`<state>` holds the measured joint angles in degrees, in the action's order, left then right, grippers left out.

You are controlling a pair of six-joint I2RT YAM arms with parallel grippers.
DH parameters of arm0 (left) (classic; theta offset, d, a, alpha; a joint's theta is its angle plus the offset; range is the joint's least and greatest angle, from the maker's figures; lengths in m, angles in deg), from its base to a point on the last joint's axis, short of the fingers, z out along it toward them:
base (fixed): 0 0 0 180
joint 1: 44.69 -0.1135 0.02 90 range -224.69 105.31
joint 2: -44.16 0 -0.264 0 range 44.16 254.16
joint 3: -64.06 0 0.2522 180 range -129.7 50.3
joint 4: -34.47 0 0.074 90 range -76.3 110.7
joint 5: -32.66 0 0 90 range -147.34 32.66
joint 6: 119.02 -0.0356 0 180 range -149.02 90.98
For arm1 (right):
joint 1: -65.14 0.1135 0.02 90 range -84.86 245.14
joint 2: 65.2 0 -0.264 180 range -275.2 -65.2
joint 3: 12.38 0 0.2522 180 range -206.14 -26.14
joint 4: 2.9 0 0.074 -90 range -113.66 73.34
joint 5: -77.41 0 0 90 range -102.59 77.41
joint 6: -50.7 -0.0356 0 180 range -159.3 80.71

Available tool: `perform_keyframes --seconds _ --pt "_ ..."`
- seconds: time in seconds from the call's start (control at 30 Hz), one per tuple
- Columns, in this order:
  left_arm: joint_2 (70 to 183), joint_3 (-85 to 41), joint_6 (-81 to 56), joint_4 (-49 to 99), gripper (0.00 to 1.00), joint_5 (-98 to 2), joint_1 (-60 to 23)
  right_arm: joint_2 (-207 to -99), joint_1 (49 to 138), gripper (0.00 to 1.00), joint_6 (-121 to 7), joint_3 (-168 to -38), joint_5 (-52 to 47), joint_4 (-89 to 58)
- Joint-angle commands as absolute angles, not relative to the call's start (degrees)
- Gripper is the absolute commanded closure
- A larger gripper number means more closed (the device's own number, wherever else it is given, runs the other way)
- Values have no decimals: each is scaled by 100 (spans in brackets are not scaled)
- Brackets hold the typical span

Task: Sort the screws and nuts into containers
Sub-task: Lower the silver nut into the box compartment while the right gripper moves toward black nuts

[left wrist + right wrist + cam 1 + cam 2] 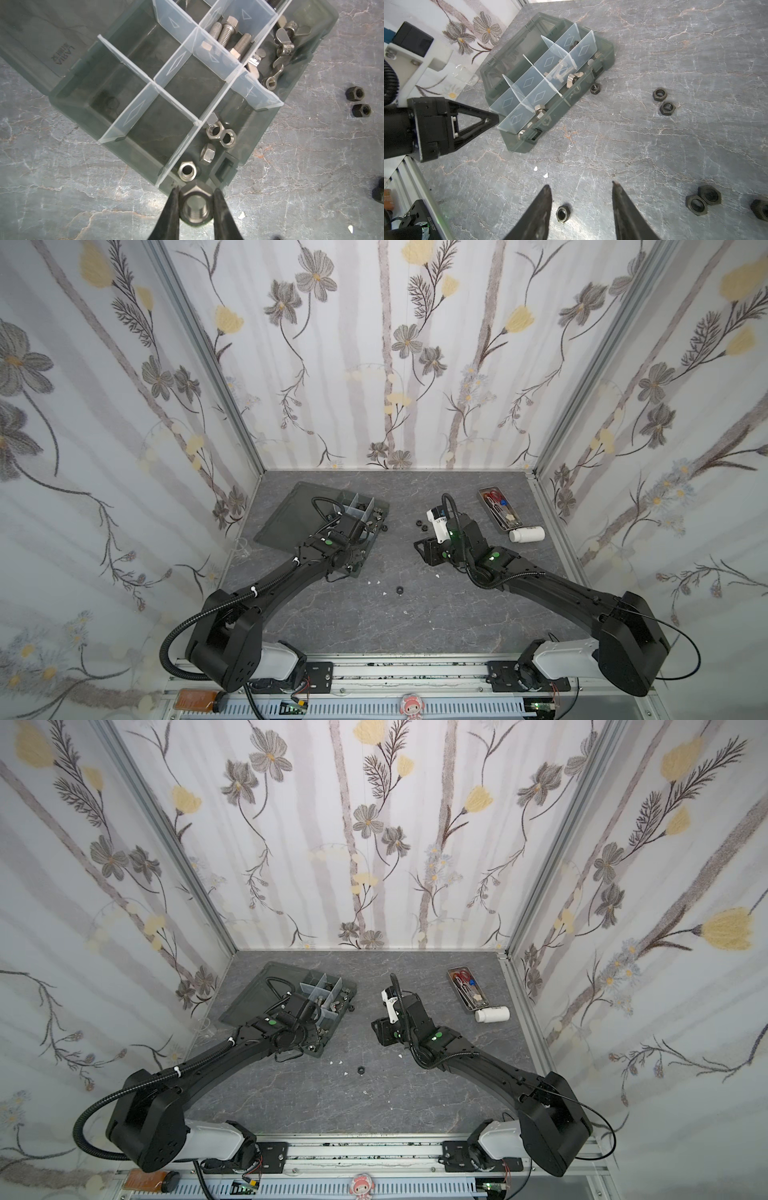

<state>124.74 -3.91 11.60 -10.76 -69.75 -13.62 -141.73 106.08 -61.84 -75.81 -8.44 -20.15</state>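
Note:
My left gripper is shut on a silver hex nut, held just outside the corner of the smoky-grey organizer box. The nearest compartment holds several silver nuts. Another holds silver screws, and a third holds wing nuts. My right gripper hangs open above the table. A lone black nut lies below it, between the fingers and untouched. More black nuts lie loose on the table, and one rests against the box. In both top views the box sits at the back left.
A narrow metal tray with red-handled scissors and a white bottle lie at the back right. Small white specks dot the grey marbled table. The lone black nut sits mid-table. Patterned walls close in three sides.

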Motion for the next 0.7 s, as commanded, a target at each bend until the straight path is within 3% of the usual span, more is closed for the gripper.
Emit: perform_keyframes --seconds 0.0,0.1,0.3,0.67 --pt "12679 -545 1108 -946 87 -7020 -1325 -14031 10571 51 -6259 -7463 -924 -2000" --pt "12899 -641 1080 -874 87 -6974 -1305 -13892 10526 51 -6267 -7302 -977 -2000" --pt "13280 -739 1036 -726 87 -6931 -1301 -13450 10513 36 -6222 -6974 -1037 -1922" --pt "13715 -900 957 -593 77 -6876 -1296 -13134 10484 34 -6293 -6424 -1109 -1952"
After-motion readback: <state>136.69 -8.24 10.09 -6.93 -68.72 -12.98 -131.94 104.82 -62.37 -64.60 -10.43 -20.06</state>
